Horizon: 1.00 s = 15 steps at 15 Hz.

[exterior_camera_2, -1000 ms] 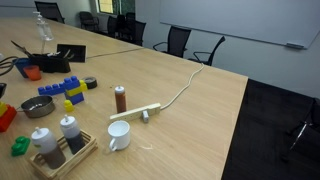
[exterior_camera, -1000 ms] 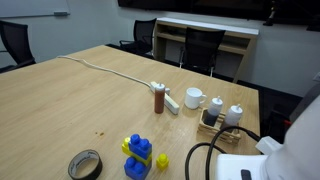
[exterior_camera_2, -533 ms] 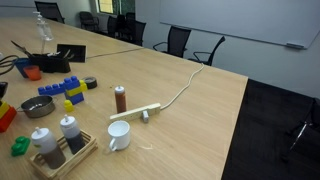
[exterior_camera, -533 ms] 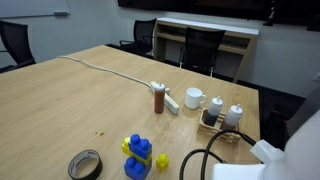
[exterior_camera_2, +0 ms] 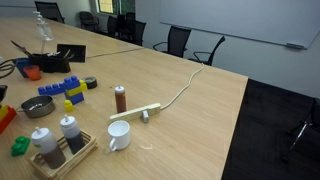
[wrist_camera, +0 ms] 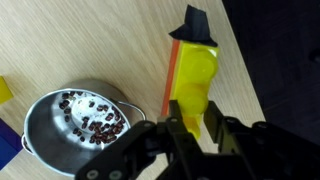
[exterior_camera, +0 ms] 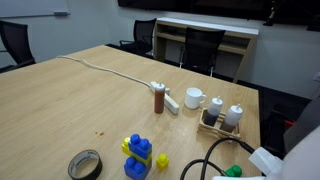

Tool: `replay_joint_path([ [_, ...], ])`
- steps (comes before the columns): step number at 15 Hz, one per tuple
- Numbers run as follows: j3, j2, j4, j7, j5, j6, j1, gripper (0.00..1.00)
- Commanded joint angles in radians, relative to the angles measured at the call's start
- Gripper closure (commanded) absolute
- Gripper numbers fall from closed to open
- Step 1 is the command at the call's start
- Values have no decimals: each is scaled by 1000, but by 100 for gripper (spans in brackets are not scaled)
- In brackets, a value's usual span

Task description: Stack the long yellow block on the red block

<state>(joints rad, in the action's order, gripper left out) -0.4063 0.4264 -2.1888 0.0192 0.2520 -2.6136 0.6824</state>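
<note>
- The long yellow block [wrist_camera: 197, 80] shows in the wrist view, lying lengthways just beside an orange-red strip that I take to be the red block [wrist_camera: 171, 90]. The yellow one covers most of it.
- The gripper [wrist_camera: 200, 120] looks closed on the near end of the yellow block. Its fingers [wrist_camera: 182, 118] sit narrow on either side of the block's width. Whether the block is seated or a little above the red one, I cannot tell.
- As I see it, the step in hand is placing. The yellow block's long side should run parallel to the red strip, because a small twist would make the studs miss.
- It wants a nudge towards the strip so that it sits squarely over the red block, then a straight descent and a firm press before the fingers open.
- The counter [wrist_camera: 90, 40] ends just past the block on the far side from the strip, so a loose release could tip it off the edge.
- The metal bowl [wrist_camera: 38, 135], with some dark bits on its bottom, sits near on the other side. Sideways corrections should be kept small.
</note>
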Motion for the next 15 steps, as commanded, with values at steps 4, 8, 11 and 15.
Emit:
replay_joint_path([
  [4,47,17,-15,2,12,-28,7,93],
  [8,53,17,-20,-4,8,-24,4,93],
  [11,42,19,-30,-20,-6,-24,-6,93],
  [15,16,9,-49,-69,-42,-53,-33,32],
])
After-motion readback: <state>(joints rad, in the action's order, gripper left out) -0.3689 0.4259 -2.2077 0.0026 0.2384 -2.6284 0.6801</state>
